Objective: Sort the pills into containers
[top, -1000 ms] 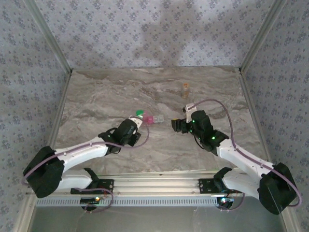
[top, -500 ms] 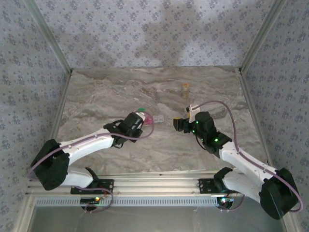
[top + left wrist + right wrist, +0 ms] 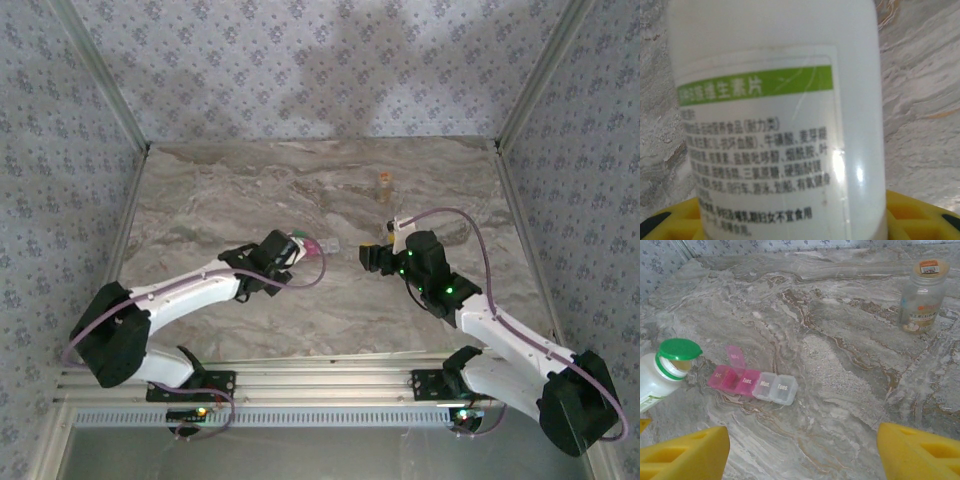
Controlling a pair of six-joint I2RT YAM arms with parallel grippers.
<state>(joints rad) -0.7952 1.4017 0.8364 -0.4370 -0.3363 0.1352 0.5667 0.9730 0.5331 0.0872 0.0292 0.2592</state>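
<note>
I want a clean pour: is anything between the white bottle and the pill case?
Nothing visible. The white bottle, held in the left gripper, sits close beside the pill case; the vial stands far off to the side.

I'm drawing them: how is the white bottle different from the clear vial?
The white bottle is opaque with a green cap; the clear vial is see-through with an orange-marked top. The white bottle tilts in the left gripper; the clear vial stands upright on the table. Both carry labels.

Grey marble-patterned table (image 3: 220,200) enclosed by floral-papered walls (image 3: 300,60).
</note>
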